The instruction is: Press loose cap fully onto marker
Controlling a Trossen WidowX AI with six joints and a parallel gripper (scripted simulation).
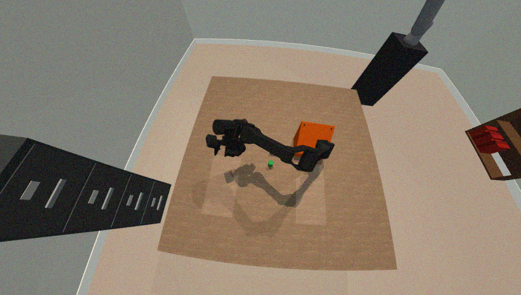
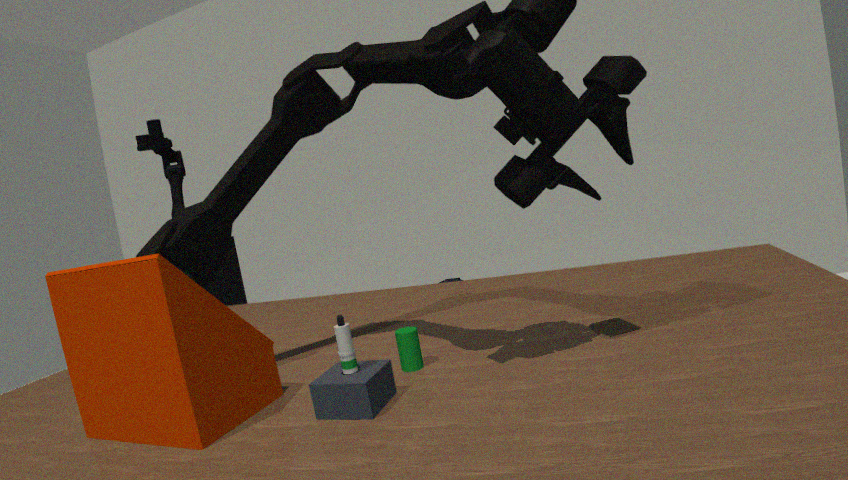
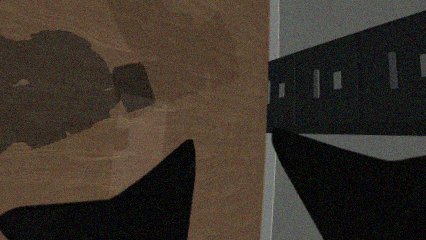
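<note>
The white marker [image 2: 344,342] stands upright, dark tip up, in the grey holder block [image 2: 342,401] on the table [image 2: 565,410] [image 1: 351,241]. The green cap [image 2: 410,349] [image 1: 270,163] stands upright on the table beside the block, to its right in the exterior view. The marker's tip is bare. My gripper [image 2: 615,181] [image 3: 233,140] is open, partly spread, with nothing between the fingers. It hangs high above the table, well up and to the right of the cap in the exterior view, tilted. The arm hides the marker and nearly all of the block in the top view. The wrist view shows neither marker nor cap.
An orange wedge-shaped box [image 2: 124,356] [image 1: 316,133] stands on the table, left of the holder block in the exterior view, near the arm's base. A black drawer cabinet [image 1: 83,193] [image 3: 350,100] stands beyond the table's edge. The arm's shadow falls across the table.
</note>
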